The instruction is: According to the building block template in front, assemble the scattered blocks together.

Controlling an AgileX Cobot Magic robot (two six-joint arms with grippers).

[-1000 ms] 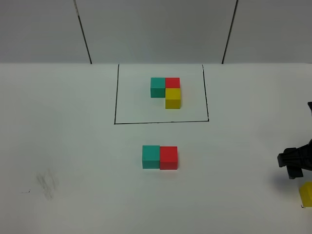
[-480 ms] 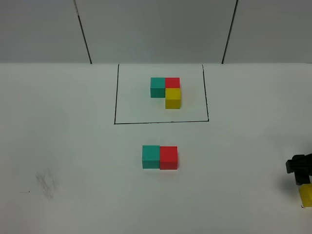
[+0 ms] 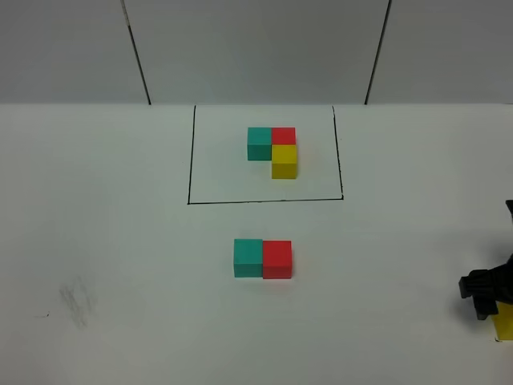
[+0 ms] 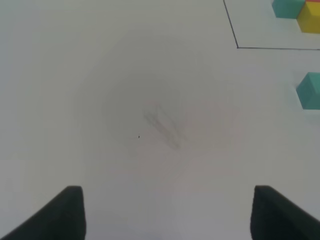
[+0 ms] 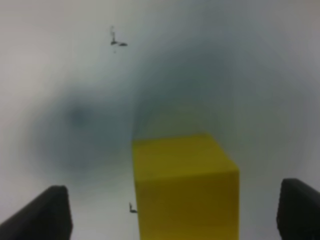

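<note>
Matching the building block template [image 3: 272,149] at 12 o'clock, teal block [image 3: 248,257] and red block [image 3: 277,259] sit joined at centre. At 4 o'clock, yellow block [image 5: 185,185] sits ungrasped between the open jaws of the right gripper [image 5: 175,210]; the left gripper [image 4: 167,212] hangs open, empty.

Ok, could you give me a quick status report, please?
Right gripper open over yellow cube, not gripping. Left gripper open, empty. Teal cube and red cube touching, as in template. Nothing blocking.

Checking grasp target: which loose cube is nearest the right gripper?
The yellow cube, alone at far right, framed by the open right gripper; the teal cube and red cube touch mid-table.
</note>
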